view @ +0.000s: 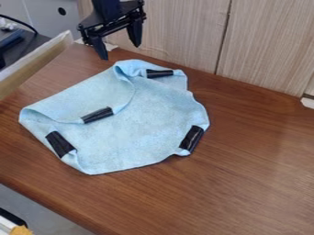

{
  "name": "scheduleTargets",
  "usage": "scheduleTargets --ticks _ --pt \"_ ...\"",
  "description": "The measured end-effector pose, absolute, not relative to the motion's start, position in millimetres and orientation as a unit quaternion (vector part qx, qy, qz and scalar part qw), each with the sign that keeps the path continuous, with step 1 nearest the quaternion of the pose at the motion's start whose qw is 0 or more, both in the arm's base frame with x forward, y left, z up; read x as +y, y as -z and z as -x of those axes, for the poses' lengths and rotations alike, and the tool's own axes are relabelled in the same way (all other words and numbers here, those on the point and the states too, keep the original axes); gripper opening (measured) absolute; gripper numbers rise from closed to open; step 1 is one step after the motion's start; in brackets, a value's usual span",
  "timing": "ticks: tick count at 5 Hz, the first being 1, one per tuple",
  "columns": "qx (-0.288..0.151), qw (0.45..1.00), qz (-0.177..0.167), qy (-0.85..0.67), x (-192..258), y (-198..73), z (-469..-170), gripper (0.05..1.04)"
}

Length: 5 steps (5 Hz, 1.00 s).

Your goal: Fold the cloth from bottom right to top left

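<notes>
Light-blue, soft-napped cloth [147, 119] — curling edges, folded upper-left flap, black tape patches — lying rumpled on brown wood-grain tabletop [245, 170], black two-finger gripper [118, 47] hanging above its far edge, fingers standing wide apart, gripping nothing, pale wood-grain panelling [178, 32] standing behind.

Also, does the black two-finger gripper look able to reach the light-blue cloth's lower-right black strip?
Probably yes: the gripper hangs open near the far edge of the cloth, and nothing covers the strip or stands between them.
</notes>
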<state>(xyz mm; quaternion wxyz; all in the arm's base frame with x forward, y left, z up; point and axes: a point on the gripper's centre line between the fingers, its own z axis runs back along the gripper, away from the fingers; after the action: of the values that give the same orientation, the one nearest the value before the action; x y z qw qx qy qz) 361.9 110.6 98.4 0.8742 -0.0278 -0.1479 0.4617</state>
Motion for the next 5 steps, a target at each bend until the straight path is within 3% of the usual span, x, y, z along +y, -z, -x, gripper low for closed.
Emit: scheduleTargets --ticks 1,3,5 --pt "-0.129 0.877 0.026 -0.462 107.4 -85.0 -359.5 1.0" --pt "-0.07 0.918 0.027 -0.39 35.6 -50.9 -337.7 1.0" --pt "-0.049 0.945 0.046 -0.319 -28.1 -31.4 -307.9 1.0"
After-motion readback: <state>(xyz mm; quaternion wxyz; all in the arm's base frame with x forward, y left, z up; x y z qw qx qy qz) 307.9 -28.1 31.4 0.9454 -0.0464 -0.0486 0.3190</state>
